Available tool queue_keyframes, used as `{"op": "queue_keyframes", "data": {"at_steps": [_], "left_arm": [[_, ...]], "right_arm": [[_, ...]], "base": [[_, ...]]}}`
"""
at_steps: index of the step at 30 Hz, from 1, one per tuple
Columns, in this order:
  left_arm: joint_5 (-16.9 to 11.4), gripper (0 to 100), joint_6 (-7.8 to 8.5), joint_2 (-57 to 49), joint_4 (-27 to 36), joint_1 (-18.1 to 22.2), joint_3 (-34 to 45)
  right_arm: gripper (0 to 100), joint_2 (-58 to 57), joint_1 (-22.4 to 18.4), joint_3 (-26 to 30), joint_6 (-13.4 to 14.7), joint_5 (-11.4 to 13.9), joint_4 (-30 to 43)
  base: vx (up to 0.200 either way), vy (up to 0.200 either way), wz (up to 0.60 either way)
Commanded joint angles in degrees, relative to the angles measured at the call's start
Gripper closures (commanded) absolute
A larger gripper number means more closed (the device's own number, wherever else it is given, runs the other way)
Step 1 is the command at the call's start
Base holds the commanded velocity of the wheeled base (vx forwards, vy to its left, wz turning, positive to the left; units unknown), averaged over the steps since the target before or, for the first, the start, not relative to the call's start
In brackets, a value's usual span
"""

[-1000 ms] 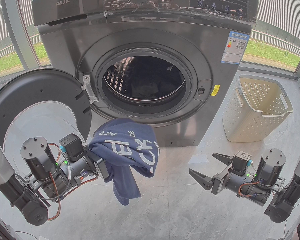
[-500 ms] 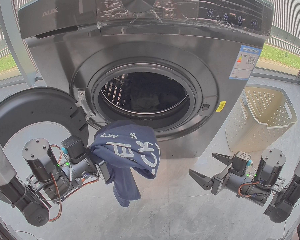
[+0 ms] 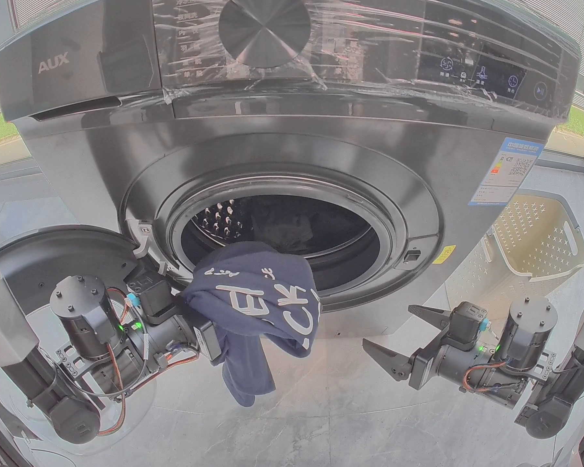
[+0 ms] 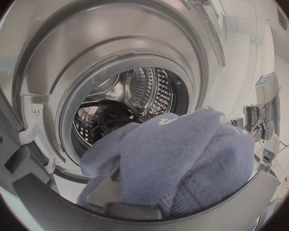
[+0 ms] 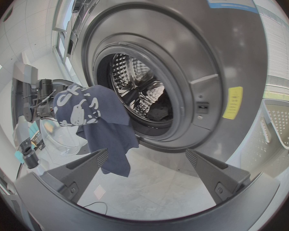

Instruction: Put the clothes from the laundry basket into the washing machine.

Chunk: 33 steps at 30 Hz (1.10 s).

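Down by the washer point(image 3: 292, 137) door hole, your left gripper point(image 3: 204, 338) is clamped on one blue shirt point(image 3: 259, 293). The shirt hangs long-way down, toward 6 o'clock. The drum point(image 3: 224, 218) is at 1 o'clock from that gripper, very near, so your left arm is the closer one. Your right gripper point(image 3: 389, 327) hangs wide open at 4 o'clock, holding nothing. Count one dark cloth point(image 3: 285, 225) in the drum and one basket point(image 3: 551, 254) at 3 o'clock.
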Motion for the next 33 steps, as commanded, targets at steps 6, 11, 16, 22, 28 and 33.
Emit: {"op": "queue_keyframes", "data": {"at_steps": [6, 11, 16, 22, 28, 33], "left_arm": [[0.14, 100, -0.08, 1.25, -0.01, -1.94, 0.30], [0.67, 100, 0.27, 4.68, -0.01, -3.34, -2.69], [1.64, 100, -0.26, 8.64, -0.10, -6.16, -6.29], [1.55, 100, -1.05, 14.52, -0.01, -6.07, -16.93], [3.48, 100, -2.63, 21.38, 0.26, -5.01, -26.42], [4.62, 100, -2.63, 26.30, 0.52, -3.70, -33.89]], "right_arm": [[0, -0.55, 0.65, 0.39, -0.03, -0.07, -0.01], [0, -0.55, 2.14, 0.56, 0.15, -0.24, -0.01], [0, -0.47, 4.08, 0.65, 0.23, -0.42, -0.01], [0, -0.55, 4.08, 0.74, 0.32, -0.42, -0.01], [0, -0.64, 4.08, 0.74, 0.23, -0.33, -0.01], [0, -0.55, 4.08, 0.74, 0.23, -0.42, -0.01]], "base": [[0.000, 0.000, 0.00], [0.000, 0.000, 0.00], [0.000, 0.000, 0.00], [0.000, 0.000, 0.00], [0.000, 0.000, 0.00], [0.000, 0.000, 0.00]]}}
